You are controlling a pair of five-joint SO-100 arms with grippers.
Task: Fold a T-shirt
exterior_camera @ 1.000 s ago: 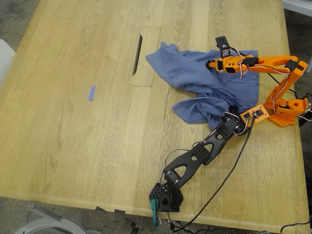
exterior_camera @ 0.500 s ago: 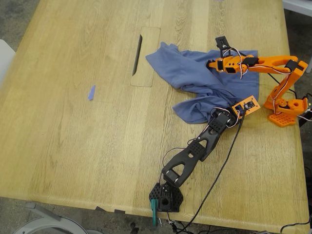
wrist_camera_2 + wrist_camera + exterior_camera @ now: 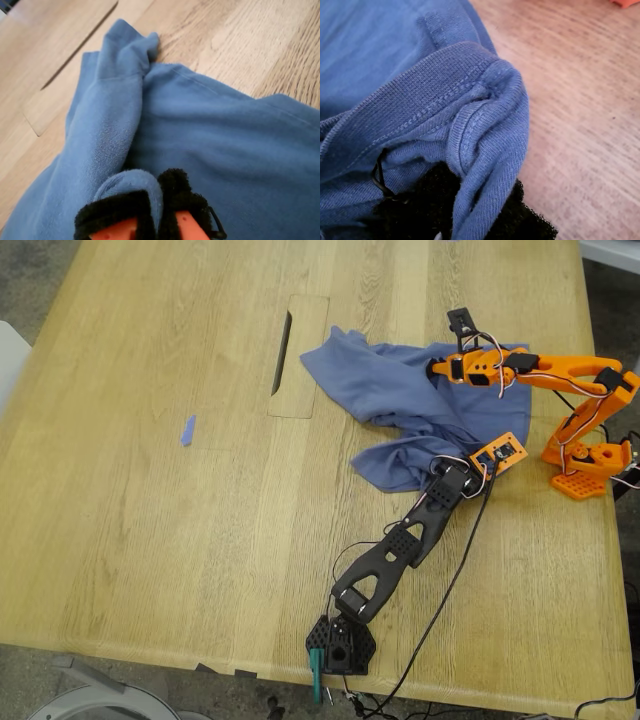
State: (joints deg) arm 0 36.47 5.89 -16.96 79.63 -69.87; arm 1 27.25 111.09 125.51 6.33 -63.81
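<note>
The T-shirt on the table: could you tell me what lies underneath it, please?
Only the wooden table shows around the crumpled T-shirt. My first gripper and my second gripper each pinch a fold of it. Anything beneath the cloth is covered.

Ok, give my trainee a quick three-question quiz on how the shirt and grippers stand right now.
1. True or false: the T-shirt lies flat and fully spread out on the table.
2. Fill in: in the exterior view, the small blue scrap lies to the T-shirt's ____.
3. What does my second gripper have between its pads? A) a fold of the T-shirt B) the blue scrap C) nothing

Key: 1 false, it is bunched and rumpled; 2 left; 3 A.
</note>
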